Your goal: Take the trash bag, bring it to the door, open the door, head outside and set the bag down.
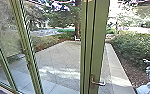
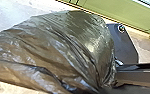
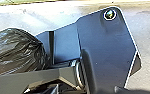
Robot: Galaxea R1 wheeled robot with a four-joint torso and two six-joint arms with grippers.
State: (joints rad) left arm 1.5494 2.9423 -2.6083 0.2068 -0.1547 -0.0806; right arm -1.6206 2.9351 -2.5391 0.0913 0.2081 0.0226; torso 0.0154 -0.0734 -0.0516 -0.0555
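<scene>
Creased and dark, the trash bag (image 2: pixel 53 50) bulges close by in our left wrist view, though we cannot tell whether either gripper is open or closed on it. Ahead of us spreads the paving (image 1: pixel 58 60), with bushes (image 1: pixel 133 47) beside it, while the upright green edge of the door (image 1: pixel 99 37) cuts across our outlook, bearing its small metal handle (image 1: pixel 98 83).

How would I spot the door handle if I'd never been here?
Find the paved yard, then the broadest green upright standing in front of it. Low on that upright sits the door handle, a small lever. It is silvery and juts out sideways, unlike the long, straight green bars nearby.
</scene>
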